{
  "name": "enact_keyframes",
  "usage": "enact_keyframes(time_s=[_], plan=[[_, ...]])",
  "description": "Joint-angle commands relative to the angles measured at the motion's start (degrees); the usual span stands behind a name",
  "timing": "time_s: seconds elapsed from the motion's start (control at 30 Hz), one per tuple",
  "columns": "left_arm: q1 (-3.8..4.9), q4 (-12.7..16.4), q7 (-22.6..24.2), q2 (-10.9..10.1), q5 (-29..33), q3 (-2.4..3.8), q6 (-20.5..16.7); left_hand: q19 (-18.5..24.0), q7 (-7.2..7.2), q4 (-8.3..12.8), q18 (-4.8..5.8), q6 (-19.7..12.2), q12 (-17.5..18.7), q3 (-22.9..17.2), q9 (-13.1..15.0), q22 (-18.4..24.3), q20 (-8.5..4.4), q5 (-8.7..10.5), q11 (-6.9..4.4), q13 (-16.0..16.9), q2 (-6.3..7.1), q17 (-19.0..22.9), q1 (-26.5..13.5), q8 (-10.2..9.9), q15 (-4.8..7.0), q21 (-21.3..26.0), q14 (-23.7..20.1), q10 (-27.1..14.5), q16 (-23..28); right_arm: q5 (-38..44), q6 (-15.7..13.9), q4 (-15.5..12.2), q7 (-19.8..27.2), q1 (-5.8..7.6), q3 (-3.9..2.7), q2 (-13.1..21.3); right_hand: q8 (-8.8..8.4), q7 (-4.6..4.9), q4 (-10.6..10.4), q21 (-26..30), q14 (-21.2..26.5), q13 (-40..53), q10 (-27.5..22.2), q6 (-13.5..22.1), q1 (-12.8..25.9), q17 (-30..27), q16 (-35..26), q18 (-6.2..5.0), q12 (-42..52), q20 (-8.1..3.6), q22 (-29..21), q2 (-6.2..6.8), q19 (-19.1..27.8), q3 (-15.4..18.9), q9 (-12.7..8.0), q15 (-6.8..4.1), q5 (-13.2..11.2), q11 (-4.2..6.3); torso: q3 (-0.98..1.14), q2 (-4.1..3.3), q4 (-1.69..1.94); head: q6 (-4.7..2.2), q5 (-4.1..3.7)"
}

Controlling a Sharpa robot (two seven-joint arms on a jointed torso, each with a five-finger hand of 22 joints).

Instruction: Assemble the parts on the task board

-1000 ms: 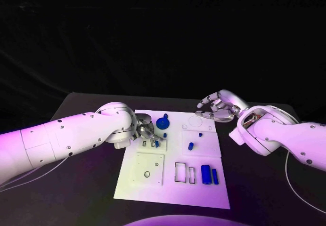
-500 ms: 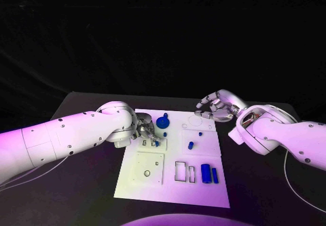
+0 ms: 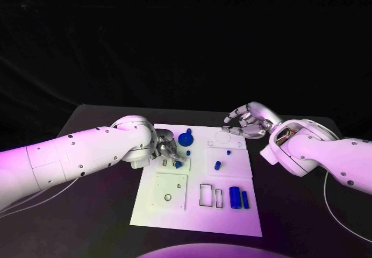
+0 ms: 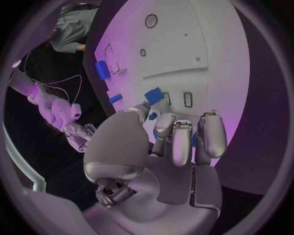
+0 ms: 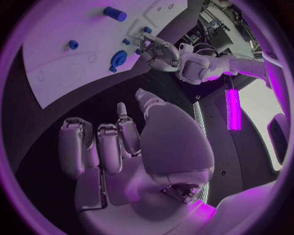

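Note:
The white task board (image 3: pixel 172 189) lies mid-table. My left hand (image 3: pixel 165 147) rests over its far left part with the fingers curled. The thumb tip (image 4: pixel 141 108) sits against a small blue block (image 3: pixel 178 164) (image 4: pixel 153 94) beside narrow slots (image 4: pixel 187 99); I cannot tell whether it is gripped. My right hand (image 3: pixel 247 122) hovers above the board's far right corner, fingers curled in and holding nothing. A round blue knob (image 3: pixel 186 140) (image 5: pixel 118 59) stands just right of the left hand. Two blue cylinders (image 3: pixel 238 199) lie at the near right, next to a rectangular cut-out (image 3: pixel 207 196).
Small blue pegs stand on the board (image 3: pixel 217 165), (image 3: pixel 228 153), (image 3: pixel 188 131). A round hole (image 3: pixel 168 198) opens in the near left panel. The black table (image 3: pixel 93 215) surrounds the board. The right wrist view shows the left hand (image 5: pixel 160 53) and a blue cylinder (image 5: pixel 114 13).
The left hand's fingers have shifted slightly at the small blue block. The right hand has barely moved.

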State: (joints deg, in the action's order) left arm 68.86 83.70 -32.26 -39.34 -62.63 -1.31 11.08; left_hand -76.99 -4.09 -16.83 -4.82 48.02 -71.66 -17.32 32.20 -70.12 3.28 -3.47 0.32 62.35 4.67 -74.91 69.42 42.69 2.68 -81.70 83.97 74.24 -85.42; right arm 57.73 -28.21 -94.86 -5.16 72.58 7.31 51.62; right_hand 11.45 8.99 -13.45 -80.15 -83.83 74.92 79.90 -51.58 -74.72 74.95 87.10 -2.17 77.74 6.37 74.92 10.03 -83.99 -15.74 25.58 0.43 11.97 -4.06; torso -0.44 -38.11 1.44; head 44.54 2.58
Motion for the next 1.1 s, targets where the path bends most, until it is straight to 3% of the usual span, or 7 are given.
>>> enact_keyframes(time_s=[0.03,0.23,0.37,0.57,0.9,1.1], plan=[[0.04,-0.02,0.34,0.18,0.9,0.0,1.06,-0.32,0.05,-0.01,0.59,-0.16,-0.02,-2.27,0.05,-0.05,-0.02,0.21,-0.34,0.19,0.04,-7.4,1.31,-0.46,0.59,-0.33,3.59,-0.14,-0.03,0.59,0.03,0.03,0.48,-0.08,0.01,-0.09,0.39,-0.1,-0.24,0.11,-3.88,3.12,-0.1,0.31,0.29,5.32,-0.21,-0.41,0.09,-0.2,9.33,-0.31,0.17,-0.04,0.05,-0.4,0.28,-0.07,0.01,0.01,0.06,0.13,0.01],[0.04,-0.02,0.5,0.17,1.78,-0.02,1.01,-0.27,0.19,0.15,0.61,0.24,0.15,-11.76,0.54,-0.31,-0.17,0.19,-0.5,0.26,1.82,-7.53,3.61,-1.08,0.73,-0.47,3.66,0.03,-0.12,0.57,-0.07,0.1,0.59,-0.14,0.01,-0.16,0.43,-0.11,-0.26,0.14,-3.88,3.19,-0.03,0.28,0.26,5.33,-0.21,-0.41,0.17,-0.21,9.31,-0.33,0.18,-0.04,0.06,-0.41,0.33,-0.05,0.01,0.05,0.07,0.19,0.07],[0.04,-0.01,0.61,0.12,2.83,-0.03,0.87,-0.29,0.05,0.67,0.63,-0.08,0.5,-20.71,1.47,-0.52,-0.22,0.2,-0.46,0.08,3.39,-7.54,5.18,-1.11,0.74,-0.55,3.67,0.06,-0.13,0.55,-0.21,0.11,0.7,-0.17,0.01,-0.16,0.43,-0.11,-0.26,0.14,-3.88,3.19,-0.03,0.28,0.26,5.33,-0.21,-0.41,0.17,-0.21,9.31,-0.33,0.18,-0.04,0.06,-0.41,0.33,-0.05,-0.01,0.03,0.0,0.13,0.12],[0.03,0.03,0.78,0.04,3.71,-0.03,0.48,-0.41,-0.38,3.53,0.68,-0.38,0.84,-29.74,2.81,-0.88,-0.07,0.2,-0.16,-0.08,4.47,-7.6,5.52,-1.03,0.54,-0.71,3.69,0.26,-0.17,0.53,-0.44,0.1,0.81,-0.18,0.01,-0.13,0.49,-0.12,-0.28,0.08,-3.89,3.3,0.08,0.26,0.22,5.37,-0.21,-0.39,0.28,-0.22,9.35,-0.36,0.14,-0.04,0.09,-0.42,0.42,-0.04,0.0,0.0,0.03,0.14,0.08],[0.02,0.36,1.59,-0.44,3.77,-0.02,-1.74,-0.42,-0.42,4.15,0.7,-0.43,1.02,-31.25,3.3,-0.95,0.04,0.33,-0.11,-0.31,4.75,-7.62,4.78,-0.86,0.46,-0.75,3.7,0.24,-0.19,0.37,-0.47,0.17,0.91,-0.21,0.02,-0.07,0.49,-0.12,-0.28,0.08,-3.89,3.3,0.08,0.26,0.22,5.37,-0.21,-0.39,0.28,-0.22,9.35,-0.36,0.14,-0.04,0.09,-0.42,0.42,-0.04,0.01,0.04,0.03,-0.02,0.06],[0.01,1.17,2.93,-1.43,3.73,0.01,-4.01,-0.29,-0.49,3.74,0.65,-0.89,1.69,-31.43,3.78,-0.78,0.14,0.38,-0.01,-1.17,6.01,-7.72,2.65,-0.95,0.37,-0.68,3.74,-0.17,-0.25,0.25,0.07,0.31,1.0,-0.25,0.06,-0.08,0.56,-0.14,-0.3,0.1,-3.9,3.31,0.11,0.24,0.15,5.4,-0.21,-0.4,0.31,-0.23,9.35,-0.37,0.14,-0.04,0.11,-0.44,0.51,-0.02,0.01,0.06,0.03,-0.27,0.01]])
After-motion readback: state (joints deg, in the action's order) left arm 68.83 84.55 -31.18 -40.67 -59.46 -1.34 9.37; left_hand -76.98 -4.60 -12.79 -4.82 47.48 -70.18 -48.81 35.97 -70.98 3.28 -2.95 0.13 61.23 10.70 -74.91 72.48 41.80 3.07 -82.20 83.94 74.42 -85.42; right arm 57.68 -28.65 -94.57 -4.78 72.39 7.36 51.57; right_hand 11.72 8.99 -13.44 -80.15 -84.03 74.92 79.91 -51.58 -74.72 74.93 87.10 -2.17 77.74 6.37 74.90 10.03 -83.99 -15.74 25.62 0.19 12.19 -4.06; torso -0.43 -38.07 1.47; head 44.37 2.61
